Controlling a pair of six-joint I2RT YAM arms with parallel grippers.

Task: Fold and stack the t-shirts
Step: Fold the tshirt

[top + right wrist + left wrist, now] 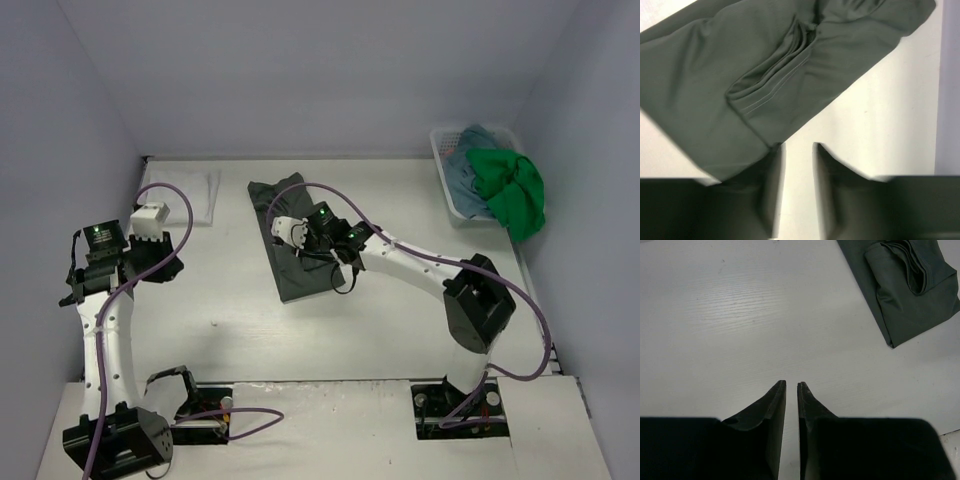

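1. L gripper (791, 385), left-centre of top view: I see the jaws nearly together with only a thin slit, nothing in it. It hangs over bare table (740, 315).
2. R gripper (799, 146), mid-frame in top view: jaws partway apart, table showing between them, holding nothing. Wrist view is blurred. One fingertip sits at the cloth's edge; can't tell if it touches.
3. The dark grey-green t-shirt (305, 280) lies flat at centre as a long folded strip, slanting upper left to lower right, sleeve folded in on top.
4. The white t-shirt (195, 195) is upper left, folded flat, faint vs. the white top.
5. The basket (441, 160) is upper right. I make out the teal-blue t-shirt (468, 165) inside and the bright green t-shirt (512, 198) draped over its right rim.
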